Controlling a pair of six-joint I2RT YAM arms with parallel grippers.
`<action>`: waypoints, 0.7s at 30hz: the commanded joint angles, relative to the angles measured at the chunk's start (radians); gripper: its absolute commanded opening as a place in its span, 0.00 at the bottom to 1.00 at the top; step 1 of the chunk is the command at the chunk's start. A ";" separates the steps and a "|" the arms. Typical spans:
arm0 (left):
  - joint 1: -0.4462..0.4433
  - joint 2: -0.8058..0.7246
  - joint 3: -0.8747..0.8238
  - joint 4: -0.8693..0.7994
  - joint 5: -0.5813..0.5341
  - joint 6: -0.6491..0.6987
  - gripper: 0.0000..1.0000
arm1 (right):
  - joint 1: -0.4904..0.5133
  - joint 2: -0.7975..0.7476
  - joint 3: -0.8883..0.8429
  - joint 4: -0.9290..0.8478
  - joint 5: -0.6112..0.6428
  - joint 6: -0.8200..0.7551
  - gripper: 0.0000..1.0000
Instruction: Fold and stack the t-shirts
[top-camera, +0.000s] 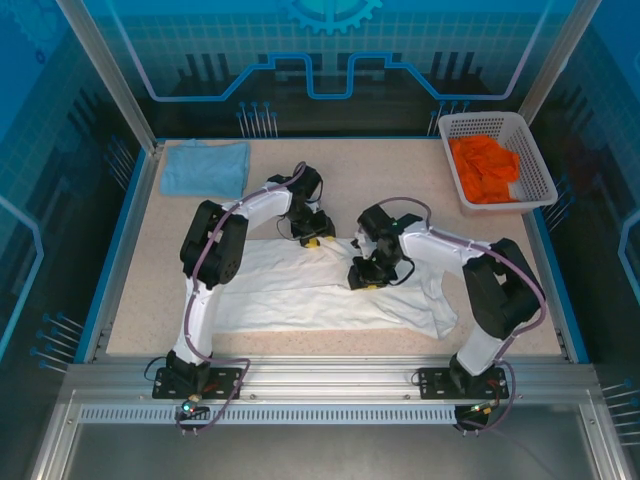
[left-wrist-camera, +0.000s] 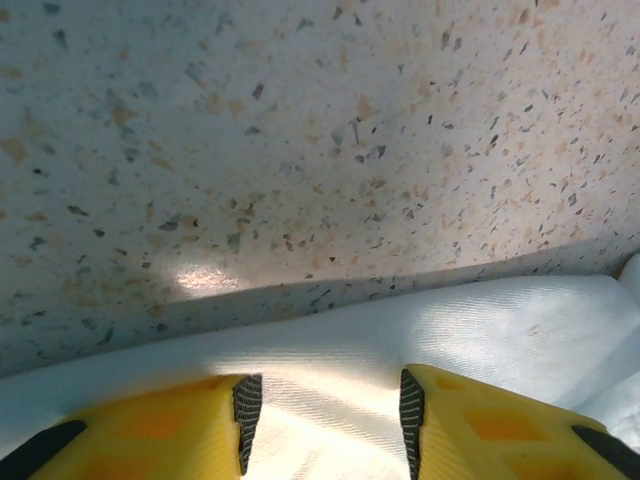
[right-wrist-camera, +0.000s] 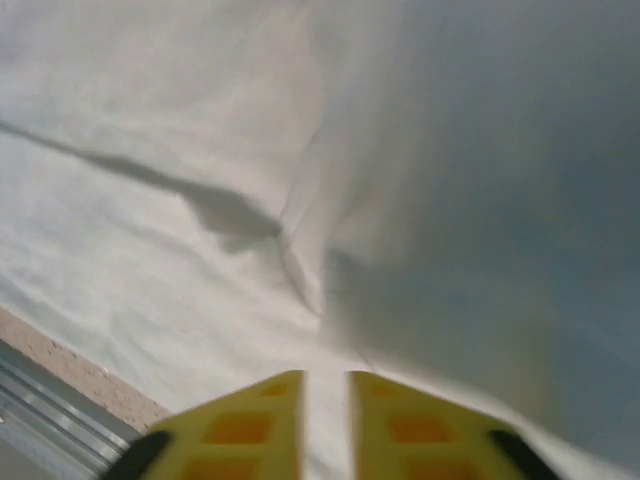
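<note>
The large white t-shirt (top-camera: 300, 290) lies spread across the middle of the table, with no print showing. The light blue t-shirt (top-camera: 205, 168) lies flat and folded at the far left corner. My left gripper (top-camera: 313, 240) is at the white shirt's far edge. In the left wrist view the left gripper (left-wrist-camera: 325, 400) is open, its fingers (left-wrist-camera: 420, 420) straddling the white cloth (left-wrist-camera: 500, 320) just inside that edge. My right gripper (top-camera: 365, 278) is on the shirt's middle right. In the right wrist view the right gripper (right-wrist-camera: 327, 385) is partly open, with white cloth (right-wrist-camera: 200, 150) showing between its fingers.
A white lattice basket (top-camera: 533, 165) holding orange cloth (top-camera: 485, 168) stands at the far right corner. Bare speckled tabletop (top-camera: 380, 170) lies beyond the shirt. Blue rails edge the table, and a metal frame (top-camera: 320, 375) runs along the near side.
</note>
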 joint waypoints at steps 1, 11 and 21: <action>-0.001 0.058 0.014 -0.050 -0.067 0.029 0.47 | -0.028 -0.120 -0.015 -0.032 -0.015 0.049 0.47; 0.015 -0.040 0.031 -0.105 -0.125 0.043 0.50 | -0.318 -0.052 0.137 -0.024 0.121 0.063 0.46; 0.214 -0.299 -0.284 -0.043 -0.176 0.034 0.48 | -0.375 0.325 0.427 -0.126 0.228 0.080 0.35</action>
